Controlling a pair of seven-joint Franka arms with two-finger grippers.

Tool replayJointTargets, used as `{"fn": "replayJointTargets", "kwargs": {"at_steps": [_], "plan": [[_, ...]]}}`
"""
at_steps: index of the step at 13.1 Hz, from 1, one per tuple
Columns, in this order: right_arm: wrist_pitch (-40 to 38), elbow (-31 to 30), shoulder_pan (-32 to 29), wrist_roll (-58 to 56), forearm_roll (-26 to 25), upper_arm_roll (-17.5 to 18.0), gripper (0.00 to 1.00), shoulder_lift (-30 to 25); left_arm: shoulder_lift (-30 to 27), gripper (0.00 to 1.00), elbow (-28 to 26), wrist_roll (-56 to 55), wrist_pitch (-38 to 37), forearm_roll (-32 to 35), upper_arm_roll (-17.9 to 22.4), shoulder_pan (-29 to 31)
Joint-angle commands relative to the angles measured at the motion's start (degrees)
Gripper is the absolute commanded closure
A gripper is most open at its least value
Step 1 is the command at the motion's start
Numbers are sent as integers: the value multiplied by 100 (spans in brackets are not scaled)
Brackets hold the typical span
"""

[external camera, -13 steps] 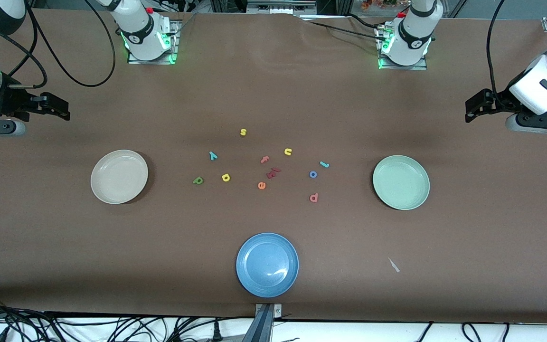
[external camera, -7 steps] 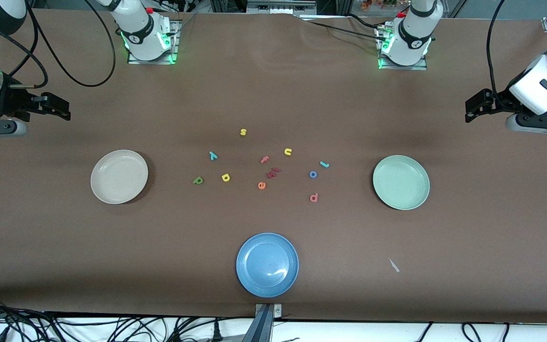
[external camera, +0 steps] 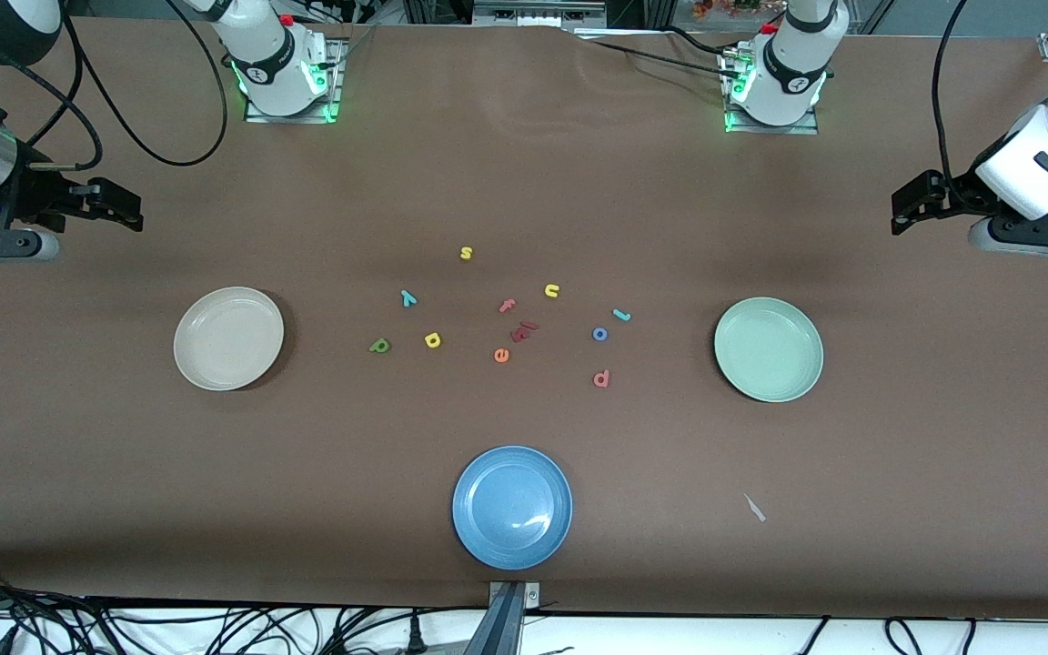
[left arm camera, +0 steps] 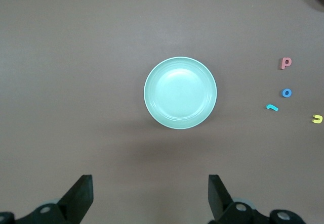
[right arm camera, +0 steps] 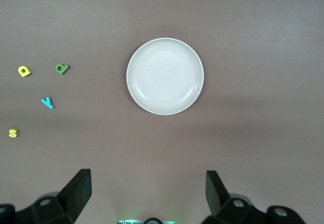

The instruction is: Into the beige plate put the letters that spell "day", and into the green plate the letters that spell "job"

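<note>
R pincer (external camera: 115, 207) is held spread wide, empty, over the tabletop's (external camera: 524, 182) R-arm end. Beige plate (external camera: 228, 338) lies between it and d (external camera: 379, 346), a (external camera: 433, 340), y (external camera: 408, 297); R arm judged nearer. j (external camera: 621, 315), o (external camera: 599, 334), b (external camera: 601, 377) sit beside green plate (external camera: 768, 349); L pincer (external camera: 908, 207) is spread, empty, over the L-arm end.

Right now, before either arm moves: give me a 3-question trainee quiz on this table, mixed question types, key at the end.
1. True or false: the beige plate already holds a letter.
2. Which letter lies nearest the green plate? A) green d B) teal j C) yellow s
3. Fill in: the left gripper and the right gripper both have ____ jaws, each up over the table near its own plate.

Key
1. False: it is empty; the green d, yellow a and teal y lie on the table.
2. B
3. open
</note>
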Motion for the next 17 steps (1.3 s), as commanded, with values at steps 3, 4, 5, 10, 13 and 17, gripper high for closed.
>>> {"fn": "replayJointTargets", "kwargs": {"at_steps": [3, 4, 5, 10, 13, 17], "plan": [[-50, 43, 18, 84, -12, -6, 0, -11, 58, 0, 166, 46, -125, -86, -21, 40], [-58, 43, 18, 76, -12, -6, 0, -11, 58, 0, 166, 46, -125, -86, -21, 40], [-58, 43, 18, 76, -12, -6, 0, -11, 58, 0, 166, 46, -125, -86, -21, 40], [-76, 34, 18, 76, -12, -6, 0, -11, 58, 0, 166, 46, -125, -86, -21, 40], [-85, 34, 10, 76, -3, -14, 0, -11, 67, 0, 166, 72, -134, -94, -4, 49], [-76, 34, 10, 76, -12, -14, 0, -11, 76, 0, 158, 90, -248, -94, 5, 67]]}}
